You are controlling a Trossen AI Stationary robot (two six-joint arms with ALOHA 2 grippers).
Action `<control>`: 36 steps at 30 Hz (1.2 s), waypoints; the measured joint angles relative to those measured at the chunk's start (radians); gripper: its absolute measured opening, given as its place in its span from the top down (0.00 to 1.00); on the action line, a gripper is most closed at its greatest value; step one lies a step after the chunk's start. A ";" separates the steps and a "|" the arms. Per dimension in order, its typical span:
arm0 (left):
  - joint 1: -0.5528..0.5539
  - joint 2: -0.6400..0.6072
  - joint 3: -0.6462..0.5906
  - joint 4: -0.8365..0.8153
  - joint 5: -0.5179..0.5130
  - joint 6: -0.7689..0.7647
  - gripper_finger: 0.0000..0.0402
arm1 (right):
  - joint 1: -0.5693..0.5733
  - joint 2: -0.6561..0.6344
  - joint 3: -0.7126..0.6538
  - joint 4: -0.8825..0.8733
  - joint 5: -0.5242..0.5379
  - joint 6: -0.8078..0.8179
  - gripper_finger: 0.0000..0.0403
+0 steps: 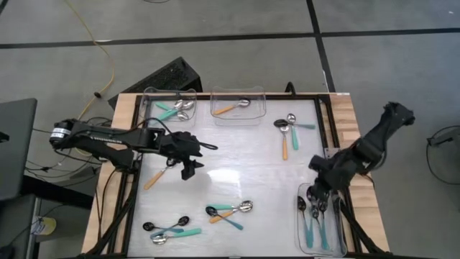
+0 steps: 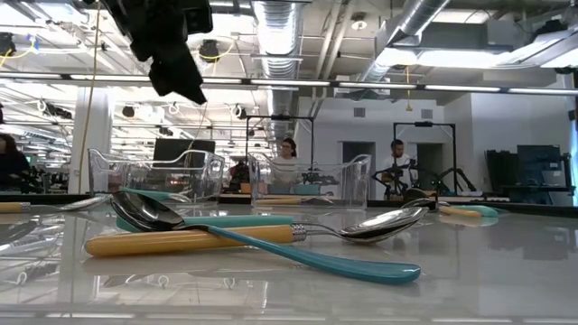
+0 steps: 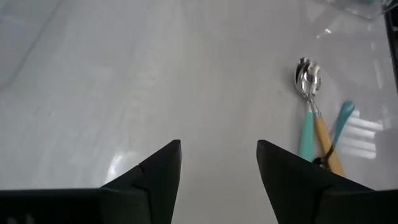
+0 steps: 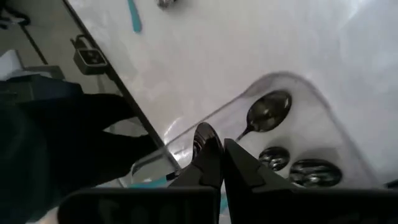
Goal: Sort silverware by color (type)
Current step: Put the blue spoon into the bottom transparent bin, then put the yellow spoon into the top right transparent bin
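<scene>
Small spoons with teal or orange handles lie in groups on the white table: one group (image 1: 230,212) in the near middle, one (image 1: 169,229) near left, one (image 1: 287,129) far right. A single orange-handled spoon (image 1: 154,176) lies by my left gripper (image 1: 190,169). That gripper hovers open over bare table (image 3: 217,155), with a cluster of spoons (image 3: 314,118) ahead of it. My right gripper (image 1: 316,194) is well above the near-right clear bin (image 1: 338,241), shut, with a dark spoon bowl (image 4: 204,134) at its fingertips. My right gripper (image 4: 222,152) seems to pinch a black-bowled spoon between its two fingers, coming from above and slanting down towards the bin. Only the bowl (image 4: 204,134) shows past the fingertips. The fingers hide the place of contact, so I cannot tell which part they hold.
The near-right bin holds several black-bowled, teal-handled spoons (image 4: 268,112). A far-left bin (image 1: 152,95) holds teal-handled spoons and a far-middle bin (image 1: 257,115) holds an orange-handled one. Bare table lies in the middle (image 1: 237,165). People show in the room beyond (image 2: 287,158).
</scene>
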 joint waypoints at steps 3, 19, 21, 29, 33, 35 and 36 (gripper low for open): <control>0.000 0.001 0.000 -0.071 0.013 -0.003 0.52 | 0.044 -0.011 -0.078 0.047 -0.014 0.051 0.94; -0.022 0.002 -0.151 -0.486 0.046 -0.484 0.52 | 0.074 -0.005 -0.131 -0.088 -0.129 0.144 0.57; -0.024 0.002 -0.191 -0.486 0.039 -0.513 0.52 | 0.074 -0.009 -0.131 -0.064 -0.186 0.150 0.51; -0.027 0.002 -0.314 -0.414 0.047 -0.538 0.52 | 0.074 -0.019 -0.053 -0.046 -0.167 0.155 0.42; -0.040 -0.002 -0.390 -0.330 0.069 -0.551 0.52 | 0.074 -0.018 -0.023 -0.042 -0.153 0.188 0.44; -0.053 -0.006 -0.408 -0.314 0.082 -0.568 0.55 | 0.081 -0.018 -0.007 -0.025 -0.153 0.214 0.44; -0.060 -0.006 -0.408 -0.315 0.080 -0.563 0.58 | 0.087 -0.017 0.000 -0.007 -0.148 0.219 0.45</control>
